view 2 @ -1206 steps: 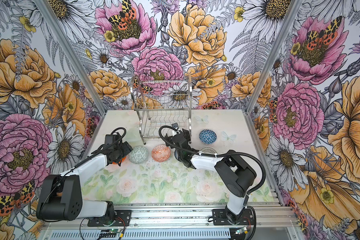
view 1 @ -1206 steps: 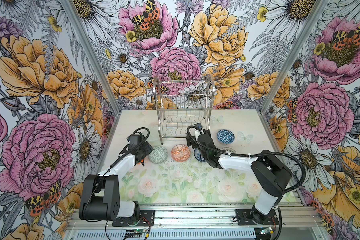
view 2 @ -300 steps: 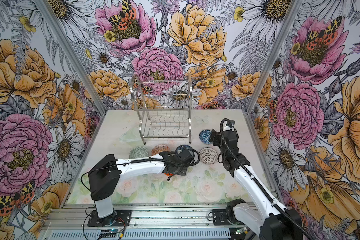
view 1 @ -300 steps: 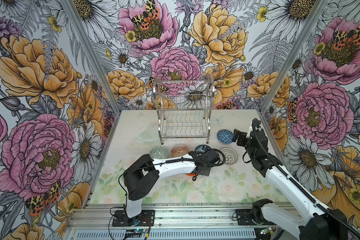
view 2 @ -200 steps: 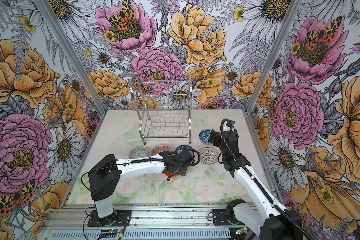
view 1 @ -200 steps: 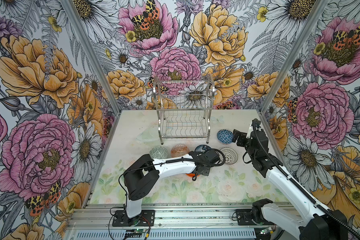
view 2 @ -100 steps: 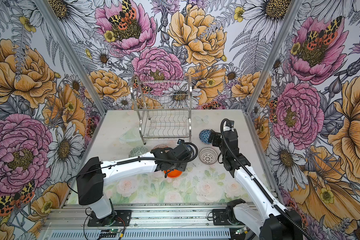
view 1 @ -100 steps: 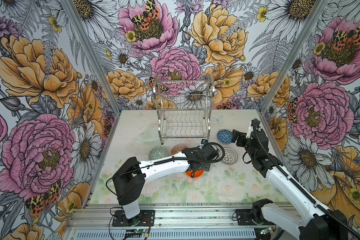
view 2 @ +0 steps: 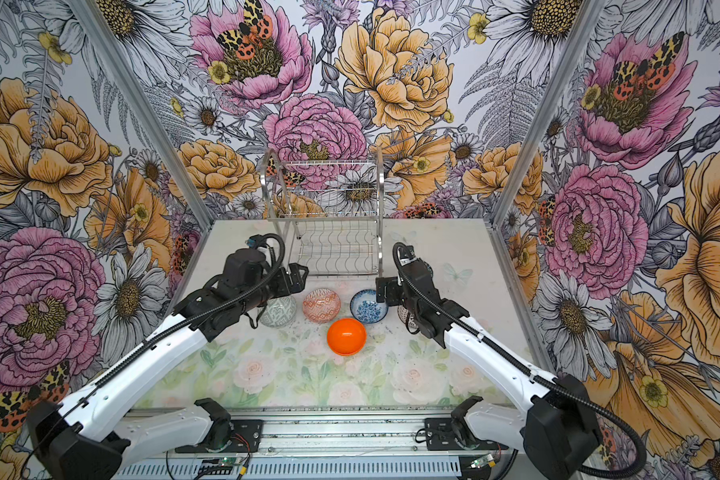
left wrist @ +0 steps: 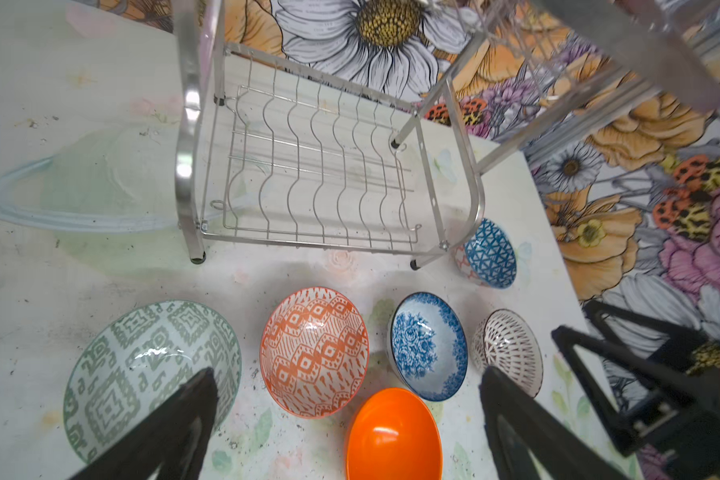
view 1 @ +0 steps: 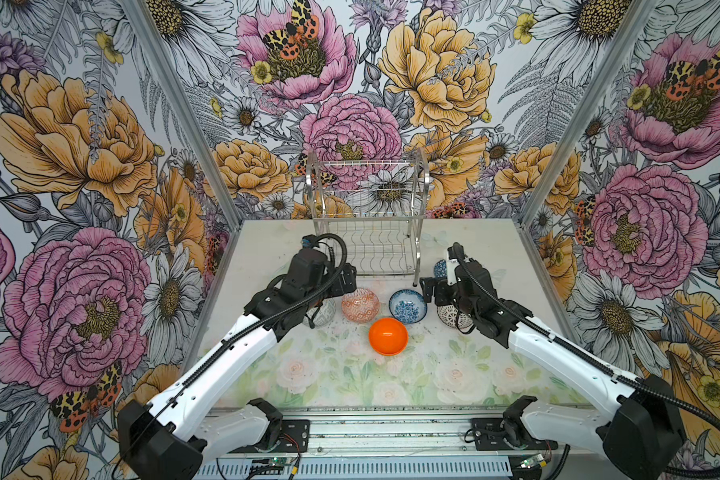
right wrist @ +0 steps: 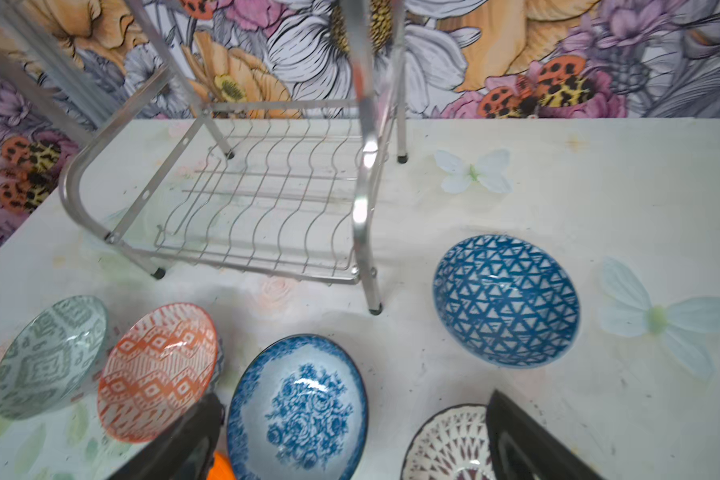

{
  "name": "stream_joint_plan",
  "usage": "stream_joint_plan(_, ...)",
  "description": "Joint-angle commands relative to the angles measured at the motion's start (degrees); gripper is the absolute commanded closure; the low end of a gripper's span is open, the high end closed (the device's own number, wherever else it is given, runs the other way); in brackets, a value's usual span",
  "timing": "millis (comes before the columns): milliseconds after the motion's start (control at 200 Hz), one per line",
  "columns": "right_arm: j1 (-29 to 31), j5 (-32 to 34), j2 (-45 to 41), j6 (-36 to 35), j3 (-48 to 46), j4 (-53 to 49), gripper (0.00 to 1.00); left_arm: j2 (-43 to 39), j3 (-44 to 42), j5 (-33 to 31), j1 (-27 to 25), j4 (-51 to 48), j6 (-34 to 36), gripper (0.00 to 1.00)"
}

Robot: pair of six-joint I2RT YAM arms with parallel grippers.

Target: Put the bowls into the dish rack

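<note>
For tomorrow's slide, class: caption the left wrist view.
Six bowls sit on the table before the empty dish rack, seen past the open left gripper.

At the rear of the table point(view 1: 267, 249): silver two-tier wire dish rack point(view 1: 371, 249). Before it, left to right: grey-green patterned ceramic bowl point(view 1: 325, 316), orange-white patterned bowl point(view 1: 360, 305), blue-white floral bowl point(view 1: 408, 306), black-white bowl point(view 1: 447, 319) (half hidden). Nearer still: plain orange bowl point(view 1: 388, 336). Right of the rack: blue triangle-patterned bowl point(view 1: 438, 268).

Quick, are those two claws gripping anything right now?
Left claw: open, holding nothing.
Right claw: open, holding nothing.
</note>
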Motion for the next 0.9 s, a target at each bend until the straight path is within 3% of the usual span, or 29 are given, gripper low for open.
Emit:
stream_joint_plan(0,5.86,4.36,3.16,2.09,3.2,-3.93,0.0,-5.17,-7.46,16.39,8.57,10.59,-3.23,0.01)
stream_joint_plan(120,13.65,8.06,8.6,3.63,6.33,-5.63,0.01,-6.75,-12.1,23.52,17.03,14.25,-5.57,0.01)
stream_joint_plan(270,19.26,8.52,16.41,5.39,10.96,-7.05,0.09,-5.89,-15.93,28.65,22.15,18.5,-8.15,0.01)
stream_joint_plan(896,27.31,7.92,30.04,14.16,16.95,-9.08,0.38,-5.0,-21.77,34.08,29.9,25.84,-11.8,0.01)
